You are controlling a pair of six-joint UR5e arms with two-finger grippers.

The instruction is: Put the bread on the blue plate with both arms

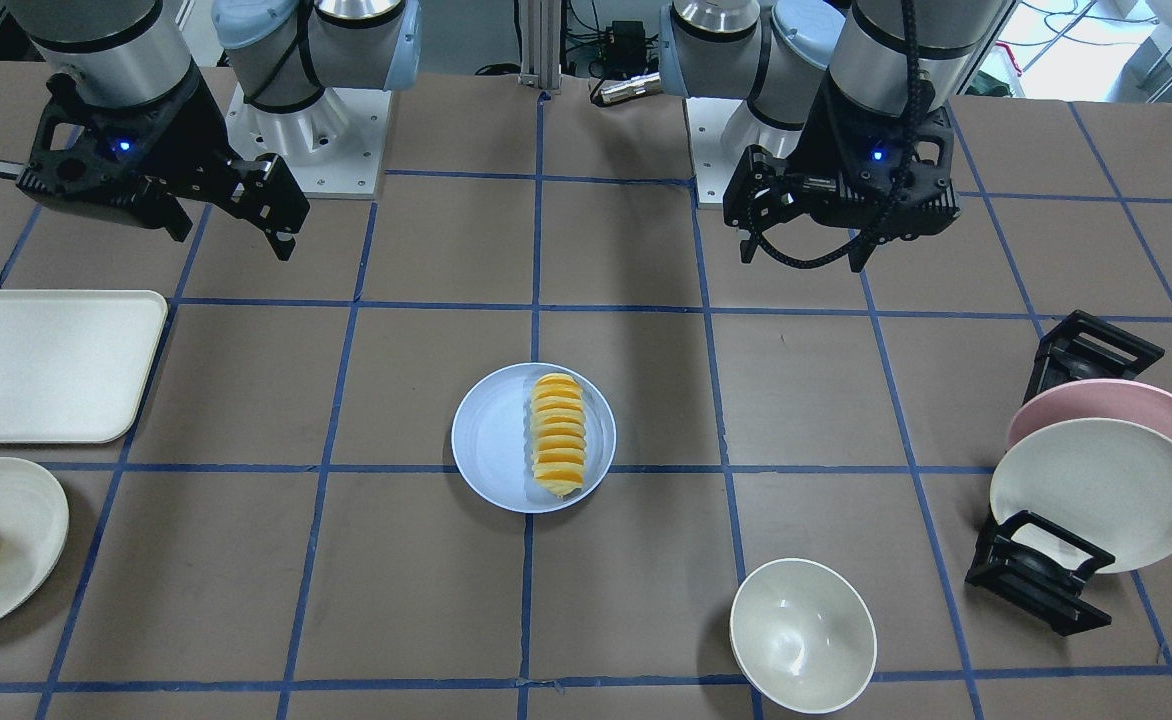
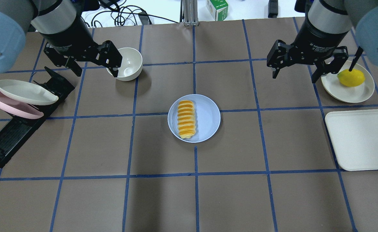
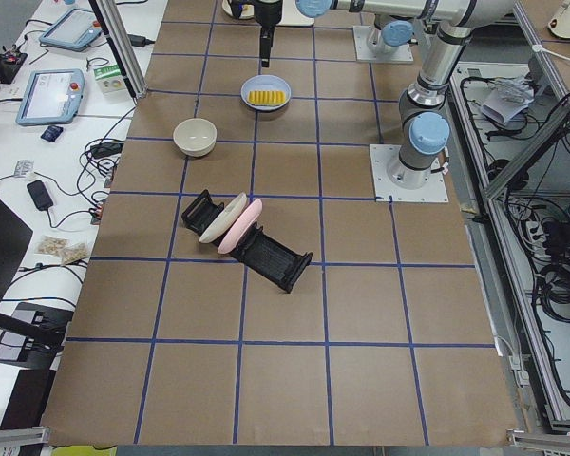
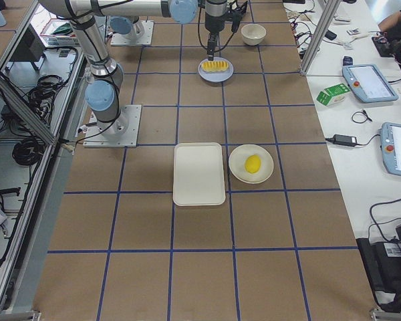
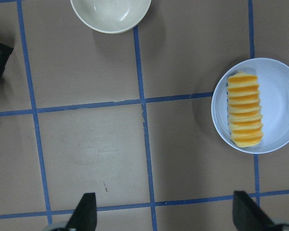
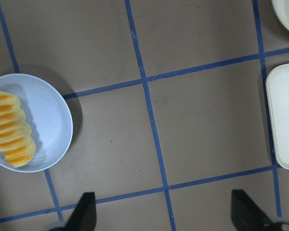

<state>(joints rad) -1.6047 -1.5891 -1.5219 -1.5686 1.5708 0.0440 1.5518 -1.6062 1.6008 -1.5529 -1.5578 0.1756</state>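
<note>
The bread (image 2: 186, 119) lies lengthwise on the left half of the blue plate (image 2: 208, 119) at the table's middle; it also shows in the front view (image 1: 558, 435) on the plate (image 1: 491, 440). My left gripper (image 2: 95, 66) is open and empty, raised well left of and beyond the plate. My right gripper (image 2: 294, 75) is open and empty, raised well right of it. The left wrist view shows the bread (image 5: 245, 122) on the plate (image 5: 279, 96) at right. The right wrist view shows the bread (image 6: 12, 127) on the plate (image 6: 48, 125) at left.
A white bowl (image 2: 129, 62) sits by my left gripper. A black rack (image 2: 21, 129) at far left holds a pink plate (image 2: 11, 108) and a cream plate (image 2: 26, 91). At right, a yellow fruit (image 2: 351, 77) lies on a cream plate (image 2: 363, 91), with a cream tray (image 2: 363, 138) nearer.
</note>
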